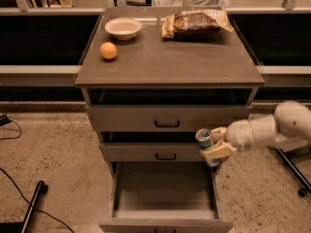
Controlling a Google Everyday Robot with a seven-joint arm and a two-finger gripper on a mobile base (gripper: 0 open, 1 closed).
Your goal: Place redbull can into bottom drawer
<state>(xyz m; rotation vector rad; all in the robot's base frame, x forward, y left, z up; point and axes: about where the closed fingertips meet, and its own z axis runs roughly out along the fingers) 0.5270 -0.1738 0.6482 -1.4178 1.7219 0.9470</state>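
Beside cabinet point(146, 116), claw point(211, 147) around half-hidden redbull can point(203, 137)

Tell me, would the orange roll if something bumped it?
Probably: the orange is round on the flat cabinet top, so a nudge could roll it. It looks firm, likely not fragile. The gripper, lower right, holds the redbull can near the bottom drawer.

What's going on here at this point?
The robot's claw holds the redbull can upright at the cabinet's front right corner, level with the middle drawer. The bottom drawer is pulled open just below it, and the can is not yet inside. On the cabinet top sit a white bowl, an orange and a snack bag.
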